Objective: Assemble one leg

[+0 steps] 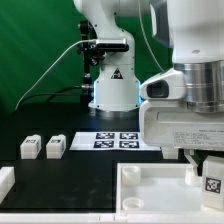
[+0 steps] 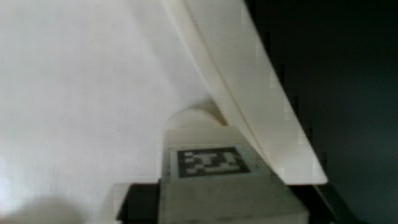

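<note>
My gripper (image 1: 205, 170) is at the exterior view's right, shut on a leg (image 1: 213, 180), a small white block with a black-and-white tag. It holds the leg just above the right part of the large white panel (image 1: 150, 190). In the wrist view the leg (image 2: 214, 160) sits upright between the dark fingers (image 2: 151, 205) of my gripper (image 2: 222, 205). The leg is over the panel's flat face (image 2: 89, 100), next to its raised rim (image 2: 249, 90). Whether the leg touches the panel cannot be told. Two more legs (image 1: 30, 147) (image 1: 54, 146) lie on the black table at the left.
The marker board (image 1: 115, 140) lies in the middle of the table in front of the arm's base (image 1: 112, 95). Another white part (image 1: 5, 180) shows at the exterior view's lower left edge. A green curtain hangs behind.
</note>
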